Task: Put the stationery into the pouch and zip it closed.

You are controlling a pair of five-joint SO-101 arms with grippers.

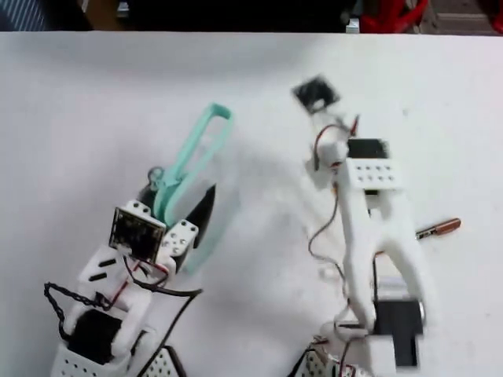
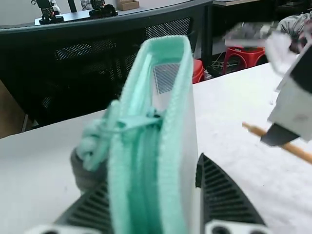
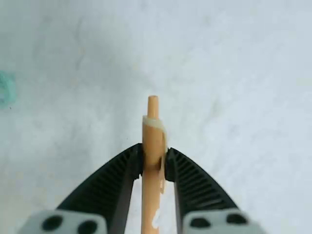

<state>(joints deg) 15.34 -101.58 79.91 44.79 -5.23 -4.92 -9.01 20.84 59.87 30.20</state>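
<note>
Pouch (image 1: 187,165), translucent white with mint-green zip, at tabletop (image 1: 78,94) left-centre, clamped between left gripper (image 2: 153,173) jaws. Slim orange pen (image 3: 152,126) pinched near its clip end in right gripper (image 3: 153,158) jaws, narrowly parted, above tabletop.

The pouch (image 2: 161,126) has a mint cloth zip band and smooth frosted plastic sides; the pen (image 3: 152,131) looks smooth plastic; the right gripper (image 3: 153,154) is ribbed matt black plastic; the table (image 1: 78,94) is matt white.
</note>
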